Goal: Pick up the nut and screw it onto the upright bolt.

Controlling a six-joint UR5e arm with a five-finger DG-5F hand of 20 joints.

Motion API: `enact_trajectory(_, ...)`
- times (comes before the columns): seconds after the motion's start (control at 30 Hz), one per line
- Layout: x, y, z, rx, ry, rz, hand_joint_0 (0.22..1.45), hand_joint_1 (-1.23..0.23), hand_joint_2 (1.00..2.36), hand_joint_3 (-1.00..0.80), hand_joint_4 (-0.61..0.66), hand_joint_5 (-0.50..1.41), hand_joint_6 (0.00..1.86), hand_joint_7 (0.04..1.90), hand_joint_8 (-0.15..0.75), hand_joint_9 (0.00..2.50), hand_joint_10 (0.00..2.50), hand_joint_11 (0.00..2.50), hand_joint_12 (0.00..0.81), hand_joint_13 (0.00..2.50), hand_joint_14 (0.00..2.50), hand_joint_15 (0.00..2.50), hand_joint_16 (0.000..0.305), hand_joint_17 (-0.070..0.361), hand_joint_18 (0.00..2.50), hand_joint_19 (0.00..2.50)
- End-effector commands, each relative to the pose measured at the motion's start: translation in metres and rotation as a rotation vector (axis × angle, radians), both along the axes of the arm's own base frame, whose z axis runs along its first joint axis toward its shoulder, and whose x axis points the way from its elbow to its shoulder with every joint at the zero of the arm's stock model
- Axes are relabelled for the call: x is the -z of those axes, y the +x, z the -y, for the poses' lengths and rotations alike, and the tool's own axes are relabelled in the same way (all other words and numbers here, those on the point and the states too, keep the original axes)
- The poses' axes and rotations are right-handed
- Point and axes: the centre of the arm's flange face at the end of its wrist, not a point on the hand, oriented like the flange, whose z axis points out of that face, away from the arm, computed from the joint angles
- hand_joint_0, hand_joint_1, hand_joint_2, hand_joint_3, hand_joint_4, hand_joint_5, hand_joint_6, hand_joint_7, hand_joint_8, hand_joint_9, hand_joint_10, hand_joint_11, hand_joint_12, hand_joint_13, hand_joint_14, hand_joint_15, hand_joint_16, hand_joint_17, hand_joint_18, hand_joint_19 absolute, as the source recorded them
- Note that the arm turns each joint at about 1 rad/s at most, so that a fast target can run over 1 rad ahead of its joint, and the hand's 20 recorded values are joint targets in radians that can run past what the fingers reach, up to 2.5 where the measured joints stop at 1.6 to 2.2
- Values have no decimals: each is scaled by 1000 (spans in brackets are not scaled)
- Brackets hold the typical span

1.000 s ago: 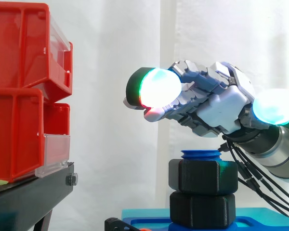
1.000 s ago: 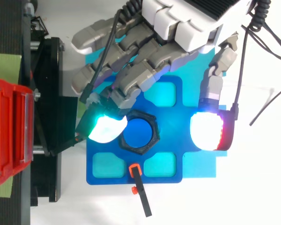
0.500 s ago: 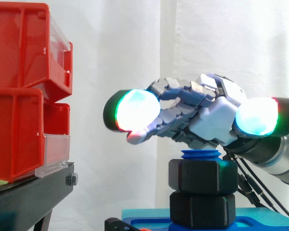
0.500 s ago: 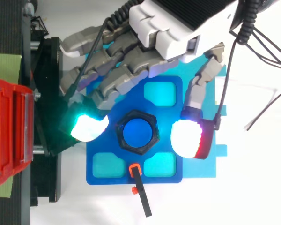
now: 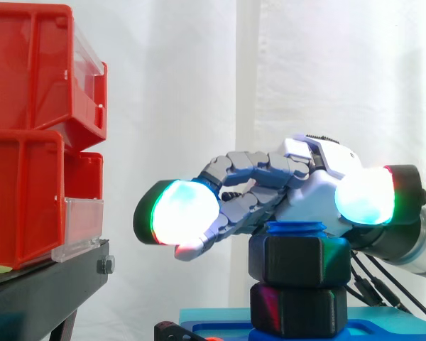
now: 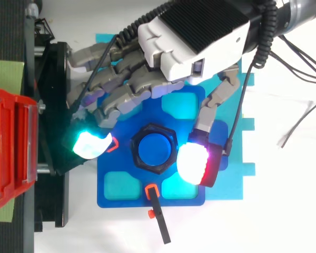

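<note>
black nut (image 5: 299, 260) is already on the blue bolt (image 6: 154, 150), whose top pokes out just above it. under it a lower nut (image 5: 298, 310) sits on the same bolt, the two touching or all but touching. so the pick-up and the start of the screwing look done. what may be left is a last turn or two. i cannot tell how tight the nut is, or whether it has thread left to run down.

hand (image 6: 195, 37) hovers just behind the bolt, open and holding nothing. its fingers are stretched out and spread past the nut toward the bins, and the thumb is bent down on the other side. thumb pad (image 6: 194, 162) is higher than the nut and off to its right, not touching it. the lit finger pad (image 6: 89, 145) is apart from the nut, out past the plate's edge by the stand. for another turn the fingers would need to close in on the nut's flats.

blue plate (image 6: 131, 201) with cyan pockets bears the bolt. a small black tool (image 6: 160, 221) with an orange end lies at its edge, apart from the hand. red bins (image 5: 28, 142) on the black stand (image 5: 42, 293) are near the outstretched fingers, the one thing likely to crowd a sweep of the hand.
</note>
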Motion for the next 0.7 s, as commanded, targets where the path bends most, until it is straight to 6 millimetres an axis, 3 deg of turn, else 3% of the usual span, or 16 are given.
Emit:
enact_trajectory(0.0,7,-3,-2,-1,0,-13,377,-380,1000,-500,180,-224,501,663,252,275,0,0,330,224,0,0,39,88,0,0)
enact_trajectory(0.67,12,-6,-7,-38,-17,-25,395,-140,1000,-500,219,-185,502,811,268,334,0,0,315,248,0,0,36,80,0,0)
